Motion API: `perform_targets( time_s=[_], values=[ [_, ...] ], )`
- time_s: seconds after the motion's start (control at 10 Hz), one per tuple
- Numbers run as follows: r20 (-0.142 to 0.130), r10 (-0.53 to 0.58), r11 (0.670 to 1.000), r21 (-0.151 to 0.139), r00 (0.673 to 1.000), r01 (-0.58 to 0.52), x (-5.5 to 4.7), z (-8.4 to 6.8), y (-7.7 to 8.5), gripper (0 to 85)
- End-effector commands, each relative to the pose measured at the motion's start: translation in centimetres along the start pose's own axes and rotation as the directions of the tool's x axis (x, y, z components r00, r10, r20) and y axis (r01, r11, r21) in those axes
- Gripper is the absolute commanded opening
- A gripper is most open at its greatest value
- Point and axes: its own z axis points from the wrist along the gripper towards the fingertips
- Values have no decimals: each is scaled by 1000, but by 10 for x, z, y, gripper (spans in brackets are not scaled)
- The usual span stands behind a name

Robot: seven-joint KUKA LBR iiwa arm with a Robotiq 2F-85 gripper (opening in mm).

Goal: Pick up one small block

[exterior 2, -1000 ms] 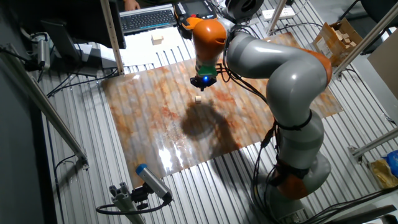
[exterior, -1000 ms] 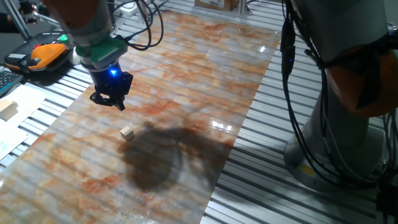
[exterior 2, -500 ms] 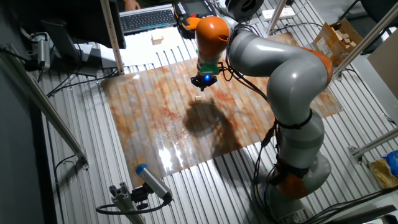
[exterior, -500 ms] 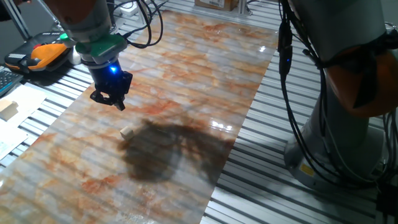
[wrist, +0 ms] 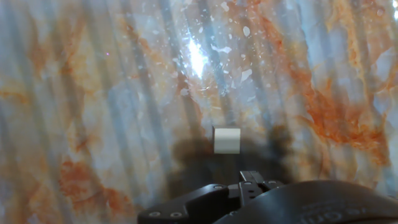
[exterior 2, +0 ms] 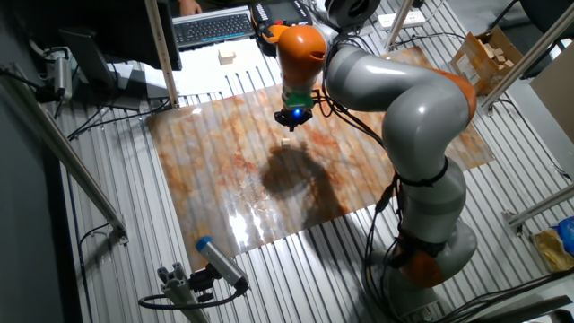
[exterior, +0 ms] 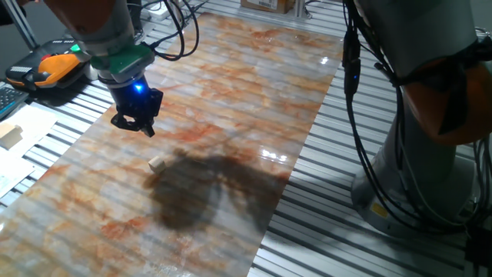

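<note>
The small block point(exterior: 157, 163) is a tiny tan cube lying on the marbled orange-grey mat point(exterior: 231, 85), at the edge of the arm's dark shadow. It also shows in the other fixed view point(exterior 2: 286, 141) and near the middle of the hand view point(wrist: 226, 139). My gripper point(exterior: 134, 127) hangs above the mat, up and to the left of the block and apart from it. Its two dark fingers are shut together and hold nothing. In the other fixed view the gripper point(exterior 2: 292, 124) is just above the block. The hand view shows the hand's shut fingers and dark body at the bottom edge.
A larger, flatter pale wooden block point(exterior: 9, 136) lies on paper off the mat at the left; it also shows near a keyboard point(exterior 2: 211, 27). An orange device point(exterior: 58, 68) sits at the far left. A box of wooden pieces point(exterior 2: 489, 54) stands at the right. The robot's base point(exterior 2: 430, 242) is beside the mat.
The arm's shadow still has the small block at its edge, as it did a second ago. The gripper has barely shifted. The block has not moved.
</note>
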Motion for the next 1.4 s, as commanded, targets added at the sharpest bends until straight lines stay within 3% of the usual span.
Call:
perform_targets(
  time_s=[0.0, 0.2, 0.6, 0.9, 1.3],
  values=[
    [2, 0, 1000, 7, 1000, 0, 0, 0, 0, 0],
    [-2, 0, 1000, 3, 1000, 0, 0, 0, 0, 0],
    [-13, -51, 998, 35, 999, 51, -2, 0, -2, 0],
    [-34, -41, 999, -13, 999, 40, -4, 1, -1, 0],
    [-52, -75, 997, -2, 996, 75, -8, 4, 0, 0]
  ],
)
